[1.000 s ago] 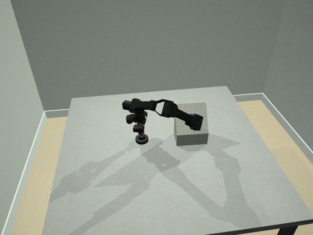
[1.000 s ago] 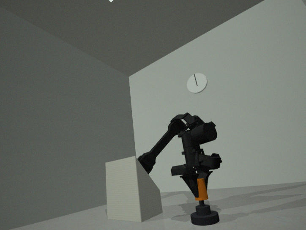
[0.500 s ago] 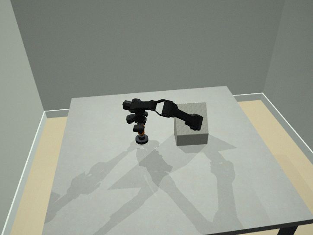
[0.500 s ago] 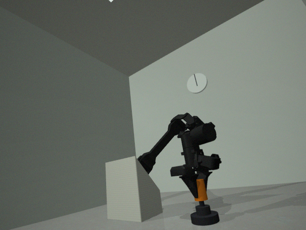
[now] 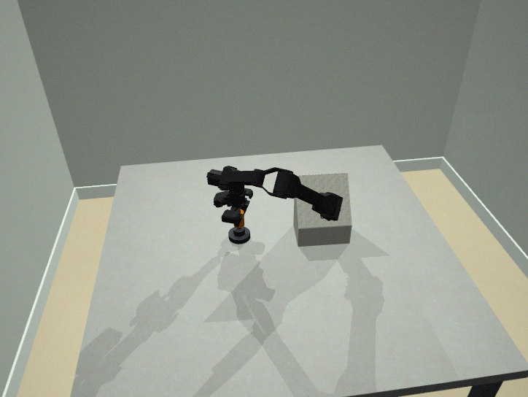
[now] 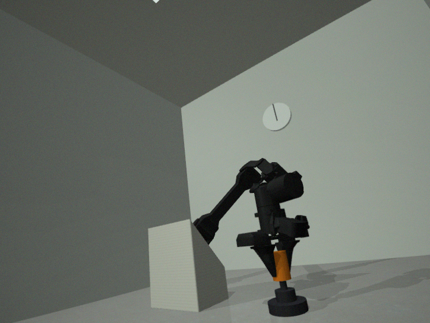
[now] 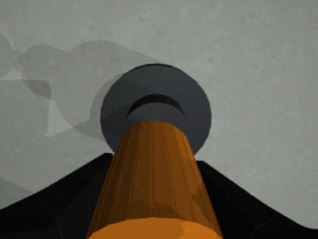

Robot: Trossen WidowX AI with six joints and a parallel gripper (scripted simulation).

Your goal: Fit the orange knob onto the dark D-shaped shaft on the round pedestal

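The orange knob (image 5: pixel 241 220) (image 6: pixel 282 265) (image 7: pixel 155 176) is a tall cylinder, held nearly upright with a slight tilt in the exterior view. My gripper (image 6: pixel 282 271) (image 7: pixel 154 165) is shut on it, one finger on each side. The knob stands over the round dark pedestal (image 5: pixel 238 236) (image 6: pixel 287 307) (image 7: pixel 155 79). A short length of the dark shaft (image 6: pixel 283 285) shows between the knob's lower end and the pedestal's raised collar (image 6: pixel 285 294). The knob's lower end is at the shaft's top. The hole and both flat sides are hidden.
A grey block (image 5: pixel 324 236) (image 6: pixel 171 267) stands beside the pedestal, with the arm's base on its far side in the exterior view. The arm reaches over from it. Arm shadows lie across the table (image 5: pixel 171 255).
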